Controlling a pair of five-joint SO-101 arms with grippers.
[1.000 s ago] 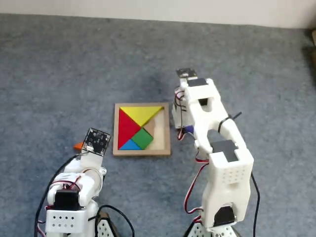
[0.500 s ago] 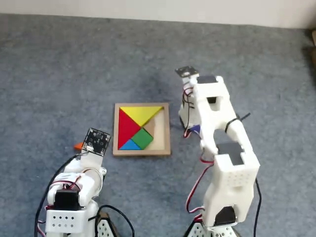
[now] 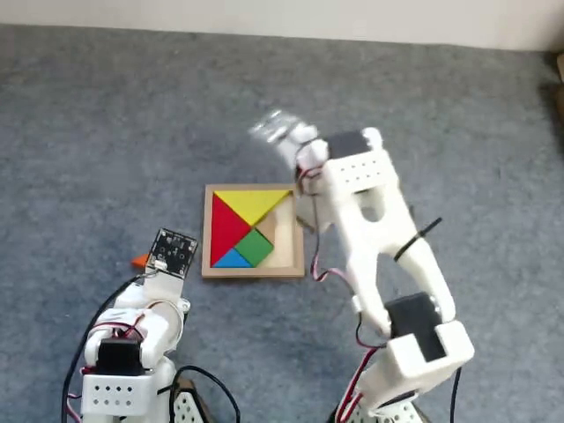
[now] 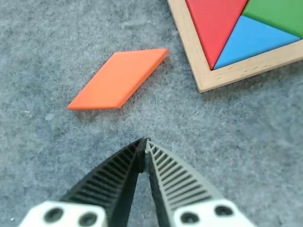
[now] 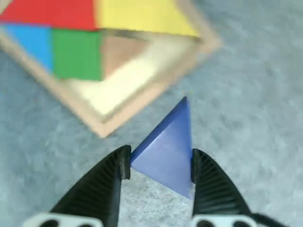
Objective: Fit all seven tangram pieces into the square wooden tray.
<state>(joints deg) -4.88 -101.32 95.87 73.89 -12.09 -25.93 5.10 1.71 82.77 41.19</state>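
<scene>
- The right fingers [image 5: 123, 164] are clamped on a blue triangle [image 5: 165, 151], one black finger against each of two opposite sides, with the piece's tip pointing out beyond the fingertips.
- Whether that triangle touches the counter or hangs above it cannot be told.
- Just past the triangle's tip lies a corner of the square wooden tray [image 5: 100, 126], and the stretch of tray floor nearest that corner is bare wood.
- The left fingers [image 4: 144, 145] are pressed together tip to tip with nothing between them, low over the grey carpeted counter [image 3: 106, 115].
- Near their tips, but apart from them, an orange parallelogram [image 4: 118, 78] lies flat on the counter, one of its points close to the tray's outer rim without touching it.
- From above, the tray sits between the two arms and holds five pieces: a yellow triangle [image 3: 251, 204] along the far edge, a red triangle [image 3: 226, 227] along the side nearest the left arm [image 3: 132, 344], a green square [image 3: 256, 247] near the middle, a small brown triangle beside it, and a small light-blue triangle [image 3: 233, 258] at the near edge.
- The strip of tray on the side of the right arm [image 3: 379, 247] is open wood.
- The right arm leans in over the counter beside that side of the tray.
</scene>
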